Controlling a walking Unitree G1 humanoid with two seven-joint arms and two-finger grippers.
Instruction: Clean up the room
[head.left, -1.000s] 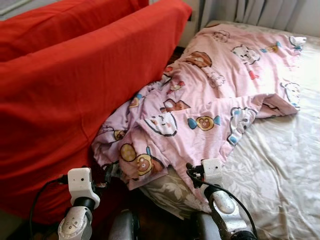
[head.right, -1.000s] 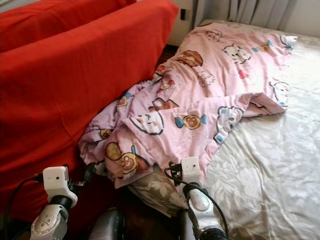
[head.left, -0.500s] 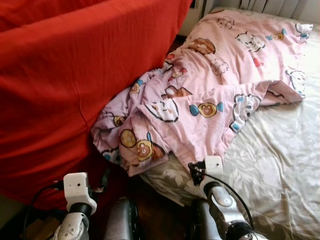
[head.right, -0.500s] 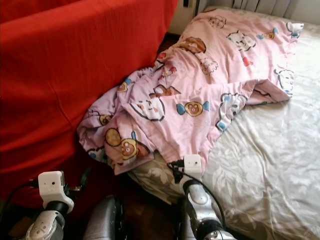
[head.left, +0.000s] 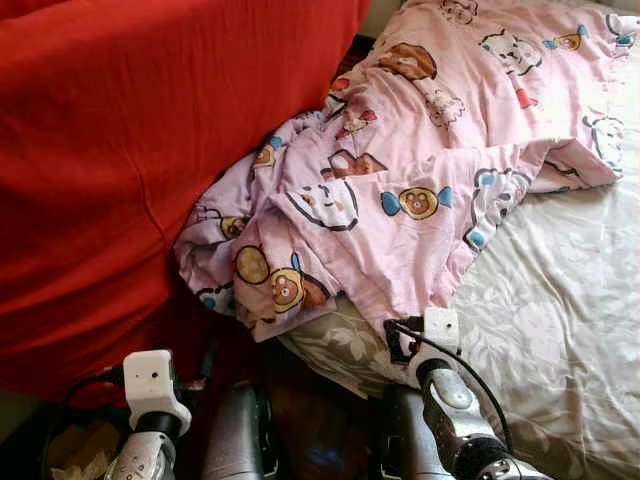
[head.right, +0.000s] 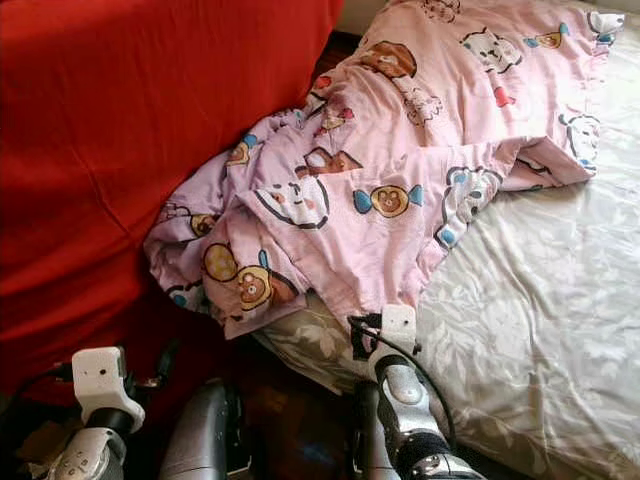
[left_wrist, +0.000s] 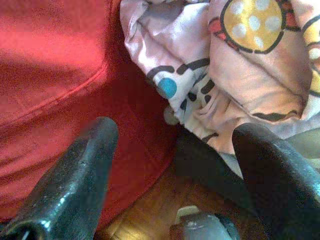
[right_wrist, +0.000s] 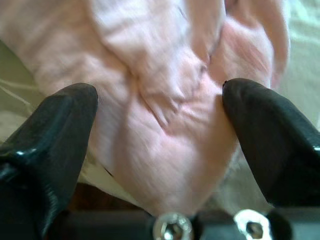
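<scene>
1. I take the bed (head.left: 560, 300) as my landmark; it runs along the right of my head view under a pale sheet with a leaf pattern, and its near corner sits just ahead of me.
2. To the left of the bed I see a big red sofa (head.left: 120, 150), its cover hanging down to the floor, with only a narrow gap between it and the bed's side.
3. A pink cartoon-print quilt (head.left: 400, 170) lies rumpled across the bed's left half. Its lower edge spills off the bed's side into that gap and bunches against the red cover.
4. Dark wooden floor (head.left: 310, 410) shows below the bed's near corner.
5. My right gripper (right_wrist: 160, 145) hangs over the bed's near corner. Its two black fingers (right_wrist: 55, 130) are spread wide, with the quilt's hanging hem between them; I cannot tell if either one touches the cloth, and nothing is clamped.
6. My left gripper (left_wrist: 175, 165) sits low by the gap at the bed's side, fingers (left_wrist: 80, 170) wide apart and holding nothing. The quilt's drooping fold lies beyond the tips, with red cover beside it.
</scene>
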